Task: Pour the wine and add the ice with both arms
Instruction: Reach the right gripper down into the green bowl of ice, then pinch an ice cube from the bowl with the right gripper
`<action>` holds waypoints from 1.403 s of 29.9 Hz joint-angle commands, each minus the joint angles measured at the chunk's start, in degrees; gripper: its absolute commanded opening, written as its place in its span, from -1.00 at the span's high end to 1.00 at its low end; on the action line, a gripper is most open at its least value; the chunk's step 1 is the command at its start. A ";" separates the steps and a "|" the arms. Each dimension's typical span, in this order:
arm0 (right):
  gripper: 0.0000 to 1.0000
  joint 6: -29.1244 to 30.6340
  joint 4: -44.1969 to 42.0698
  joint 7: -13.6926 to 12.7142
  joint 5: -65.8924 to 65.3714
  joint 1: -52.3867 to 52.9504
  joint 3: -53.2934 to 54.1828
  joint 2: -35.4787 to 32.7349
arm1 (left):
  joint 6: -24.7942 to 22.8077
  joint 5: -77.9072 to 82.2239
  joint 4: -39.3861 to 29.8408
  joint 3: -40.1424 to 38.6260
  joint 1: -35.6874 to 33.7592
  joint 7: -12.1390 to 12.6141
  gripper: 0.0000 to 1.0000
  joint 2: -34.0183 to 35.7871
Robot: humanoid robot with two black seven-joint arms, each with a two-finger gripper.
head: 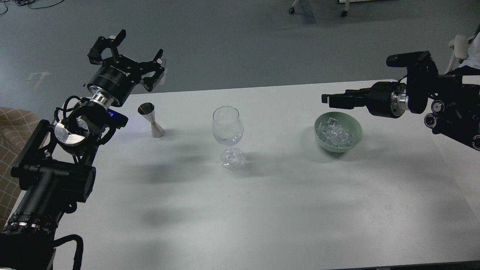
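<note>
A clear stemmed wine glass (228, 127) stands upright at the table's middle; I cannot make out any wine in it. A small steel jigger (152, 120) stands to its left. A green bowl (356, 139) to the right holds a heap of clear ice cubes (335, 133). My left gripper (131, 52) is open and empty, raised behind and left of the jigger. My right gripper (325, 99) points left, slanting down, just above the bowl's far rim; its fingers are dark and seen edge-on.
The white table (240, 210) has a seam to a second table at the right (450, 157). Grey floor lies beyond the far edge. A checked cloth (11, 123) shows at the far left.
</note>
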 commanded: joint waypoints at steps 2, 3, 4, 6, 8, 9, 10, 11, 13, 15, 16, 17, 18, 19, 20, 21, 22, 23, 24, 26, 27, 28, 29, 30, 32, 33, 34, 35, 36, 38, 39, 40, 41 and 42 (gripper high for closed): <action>-0.51 -2.92 -0.02 -0.10 -7.74 -0.90 -0.09 0.09 | -0.05 0.00 -1.08 -0.01 0.93 -0.10 -0.95 0.11; -0.51 -4.32 -0.02 -0.10 -9.93 -1.42 -0.01 0.09 | -0.05 0.00 -1.08 -0.10 1.10 -0.19 -0.95 0.11; -0.51 -5.90 -0.02 -0.10 -11.69 -2.13 0.00 0.09 | 0.04 0.00 -1.08 -0.27 1.45 -0.19 -0.95 0.11; -0.52 -7.49 -0.11 -0.10 -13.63 -2.92 -0.09 0.09 | 0.04 0.00 -1.08 -0.54 1.81 -0.19 -0.95 0.11; -0.52 -7.93 -0.19 -0.10 -14.69 -3.62 -0.09 0.09 | 0.13 0.00 -1.08 -0.45 1.81 -0.19 -0.95 0.11; -0.52 -8.02 -0.02 -0.10 -15.48 -4.32 -0.09 0.00 | 0.13 0.00 -1.08 -0.45 1.98 -0.19 -0.95 0.11; -0.52 -8.02 -0.02 -0.10 -15.58 -4.68 -0.09 0.00 | 0.13 0.00 -1.08 -0.36 2.07 -0.19 -0.95 0.03; -0.52 -8.02 -0.02 -0.10 -15.58 -4.86 -0.09 0.00 | 0.13 0.00 -1.16 -0.36 2.07 -0.19 -0.95 0.03; -0.52 -8.20 -0.19 -0.19 -15.67 -5.30 -0.09 0.00 | 0.13 0.09 -1.08 -0.27 2.07 -0.19 -0.95 -0.24; -0.52 -8.11 -0.28 -0.28 -15.67 -5.65 -0.09 0.09 | 0.22 0.96 -1.08 -0.45 2.07 -0.19 -0.95 -0.50; -0.52 -8.20 -0.20 -0.28 -15.67 -5.74 -0.09 0.09 | 0.13 1.49 -1.08 -0.45 2.07 -0.19 -0.95 -0.59; -0.52 -8.20 -0.19 -0.28 -15.67 -5.82 -0.09 0.18 | 0.13 2.45 -1.08 -0.62 2.07 -0.19 -0.95 -0.76; -0.52 -8.11 -0.54 -0.36 -15.67 -6.00 -0.09 0.18 | 0.13 2.99 -1.08 -0.63 2.07 -0.28 -0.95 -0.85; -0.52 -8.20 -0.72 -0.45 -15.75 -6.26 -0.09 0.18 | 0.13 3.08 -1.08 -0.63 2.07 -0.19 -0.95 -0.94; -0.51 -8.20 -1.24 -0.63 -15.75 -6.44 -0.09 0.18 | 0.13 3.08 -1.08 -0.63 2.16 -0.19 -0.95 -1.03; -0.48 -8.20 -1.51 -0.63 -15.75 -6.53 -0.09 0.26 | 0.22 3.08 -1.08 -0.63 2.16 -0.28 -0.95 -1.12; -0.45 -8.20 -1.77 -0.63 -15.75 -6.53 -0.09 0.44 | 0.22 3.08 -1.08 -0.63 2.25 -0.28 -0.95 -1.12; -0.42 -8.20 -1.86 -0.63 -15.67 -6.79 -0.09 0.62 | 0.22 3.08 -1.08 -0.63 2.33 -0.45 -0.95 -1.12; -0.42 -8.20 -1.86 -0.63 -15.67 -7.23 -0.09 0.62 | 0.22 3.08 -1.08 -0.63 2.51 -0.54 -0.95 -1.12; -0.42 -8.20 -1.78 -0.63 -15.67 -7.41 -0.09 0.71 | 0.13 3.08 -0.99 -0.63 2.51 -0.63 -0.95 -1.03; -0.42 -8.20 -1.78 -0.63 -15.75 -7.41 -0.09 0.71 | 0.04 3.08 -0.90 -0.63 2.51 -0.63 -0.95 -1.03; -0.42 -8.20 -1.78 -0.63 -15.75 -7.41 -0.09 0.71 | 0.04 3.08 -0.90 -0.54 2.51 -0.63 -0.95 -0.94; -0.42 -8.20 -1.78 -0.63 -15.75 -7.41 -0.09 0.71 | 0.04 3.08 -0.73 -0.54 2.51 -0.72 -0.95 -0.85; -0.42 -8.20 -1.78 -0.63 -15.75 -7.41 -0.09 0.71 | -0.05 3.08 -0.55 -0.54 2.51 -0.72 -0.95 -0.77; -0.42 -8.20 -1.78 -0.63 -15.67 -7.41 -0.09 0.79 | -0.05 3.08 -0.46 -0.54 2.51 -0.81 -0.95 -0.77; -0.42 -8.20 -1.78 -0.63 -15.67 -7.41 -0.09 0.79 | -0.05 3.08 -0.46 -0.54 2.51 -0.81 -0.95 -0.77; -0.42 -8.20 -1.78 -0.63 -15.67 -7.41 -0.09 0.97 | -0.05 3.08 -0.37 -0.54 2.51 -0.81 -0.95 -0.77; -0.42 -8.20 -1.86 -0.63 -15.75 -7.41 -0.09 1.23 | -0.13 3.08 -0.46 -0.54 2.51 -0.81 -0.95 -0.85; -0.42 -8.11 -1.86 -0.63 -15.75 -7.41 -0.09 1.49 | -0.05 3.08 -0.37 -0.54 2.51 -0.81 -0.95 -0.85; -0.42 -8.11 -1.86 -0.71 -15.75 -7.58 -0.09 2.37 | -0.05 3.08 -0.29 -0.45 2.60 -0.90 -0.95 -0.85; -0.42 -8.11 -1.86 -0.80 -15.75 -7.58 -0.79 2.90 | -0.05 2.99 -0.20 -0.45 2.60 -0.90 -0.95 -0.94; -0.42 -8.11 -1.86 -0.80 -15.75 -7.58 -0.80 2.90 | -0.05 2.99 -0.20 -0.45 2.60 -0.90 -0.95 -0.94; -0.41 -8.11 -2.04 -1.06 -15.84 -7.49 -1.49 3.34 | -0.05 3.08 -0.20 -0.45 2.60 -0.98 -0.95 -1.03; -0.41 -8.11 -2.13 -1.33 -15.84 -7.32 -1.76 3.43 | -0.05 3.08 -0.20 -0.45 2.60 -0.98 -0.95 -1.03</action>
